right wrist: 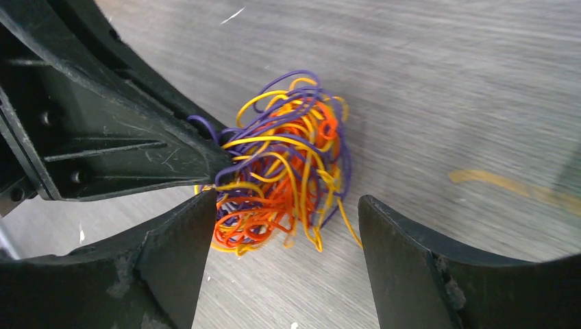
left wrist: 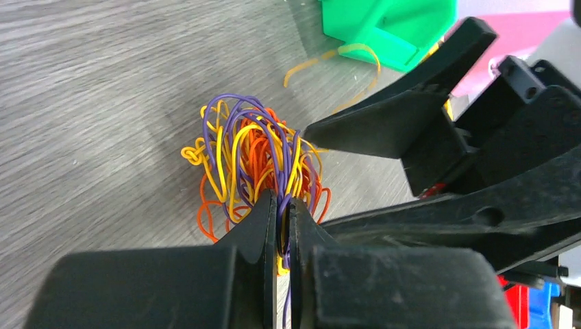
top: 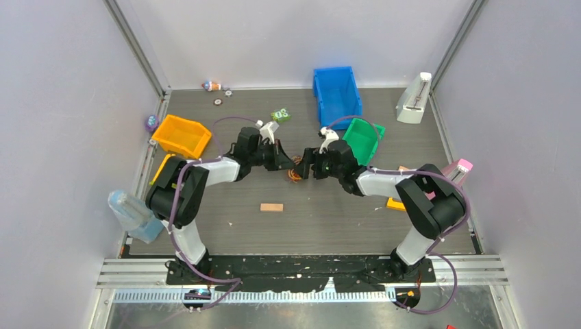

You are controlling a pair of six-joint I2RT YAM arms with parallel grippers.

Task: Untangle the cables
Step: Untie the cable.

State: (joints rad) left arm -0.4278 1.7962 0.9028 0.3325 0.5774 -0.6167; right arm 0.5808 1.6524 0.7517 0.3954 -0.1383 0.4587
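The cables [top: 296, 172] form one tangled ball of thin yellow, orange and purple wires on the grey table, between the two arms. My left gripper [top: 286, 163] is shut on a few purple and yellow strands at the ball's edge [left wrist: 283, 205]; the rest of the cables [left wrist: 250, 154] fan out beyond its tips. My right gripper [top: 307, 166] faces it from the other side, open, its fingers [right wrist: 185, 233] standing wide on either side of the cables [right wrist: 288, 164] without touching them. A single loose yellow wire [left wrist: 342, 55] lies near the green bin.
Behind the right arm sit a green bin [top: 363, 138] and a blue bin [top: 336, 89]; an orange bin [top: 181, 135] is at the left. A small wooden block [top: 271, 207] lies nearer the bases. A white object [top: 414, 99] stands back right.
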